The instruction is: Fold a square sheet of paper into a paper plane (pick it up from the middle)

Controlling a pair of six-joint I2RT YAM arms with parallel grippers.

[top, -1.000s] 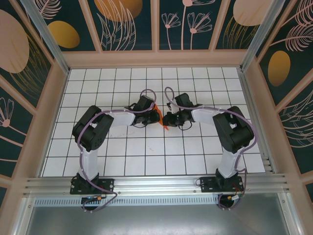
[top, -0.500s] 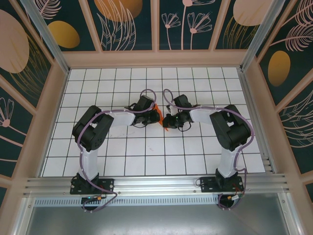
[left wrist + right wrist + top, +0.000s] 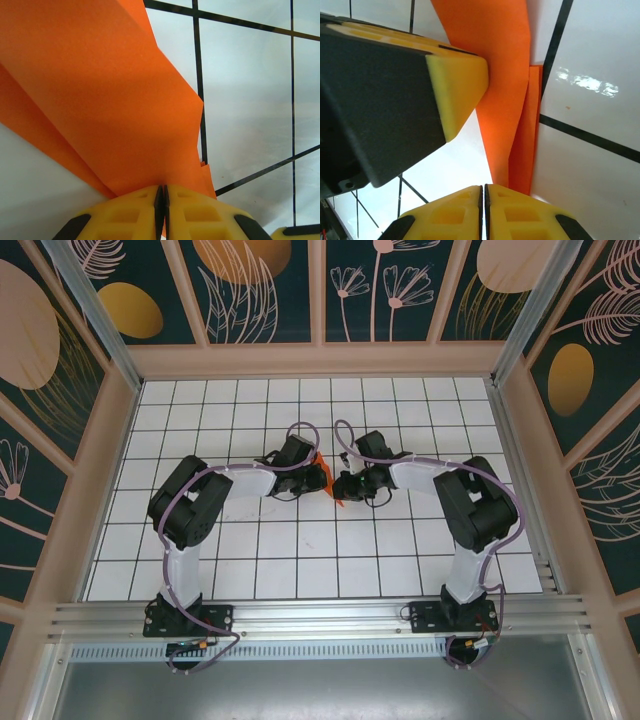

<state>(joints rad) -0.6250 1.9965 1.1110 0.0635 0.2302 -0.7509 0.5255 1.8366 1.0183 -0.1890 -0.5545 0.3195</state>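
Observation:
The orange sheet of paper (image 3: 100, 100) is folded into overlapping layers, a narrow wedge like a paper plane (image 3: 505, 75). It sits mid-table between both arms (image 3: 323, 474). My left gripper (image 3: 161, 192) is shut on its edge, and orange shows in the seam of the yellow jaws. My right gripper (image 3: 482, 192) is shut with nothing in its seam. The paper's narrow end runs down behind its right fingertip (image 3: 530, 205). In the top view the left gripper (image 3: 322, 482) and right gripper (image 3: 341, 487) almost touch. A left finger (image 3: 457, 82) looms close in the right wrist view.
A white tiled tabletop (image 3: 300, 550) with black grid lines lies under the arms. Wooden walls (image 3: 320, 360) with patterned panels close it in at the back and sides. A metal rail (image 3: 320, 615) runs along the near edge.
The right wrist nudged slightly left and came back. Both grippers stay shut and the paper stays between them.

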